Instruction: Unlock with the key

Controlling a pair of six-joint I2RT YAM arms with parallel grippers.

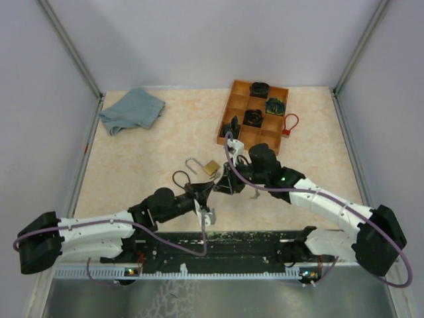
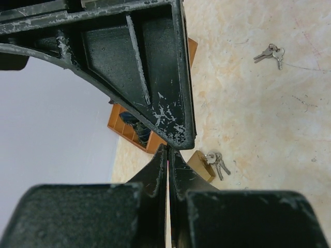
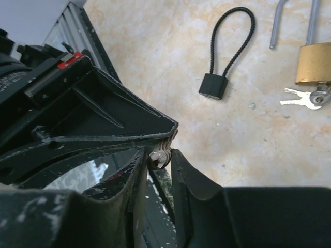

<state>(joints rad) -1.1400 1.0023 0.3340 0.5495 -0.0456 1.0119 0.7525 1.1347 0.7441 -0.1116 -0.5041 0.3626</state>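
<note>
Right gripper (image 3: 158,160) pinches what looks like a key (image 3: 161,152) at its fingertips; left gripper (image 2: 168,155) fully closed.

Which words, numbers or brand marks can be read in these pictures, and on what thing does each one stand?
No text can be read in any view.
Padlock: the brass face is too blurred to show any mark.
Red tag on an arm part: too small to read.
Cable lock and keys: no print visible.
</note>
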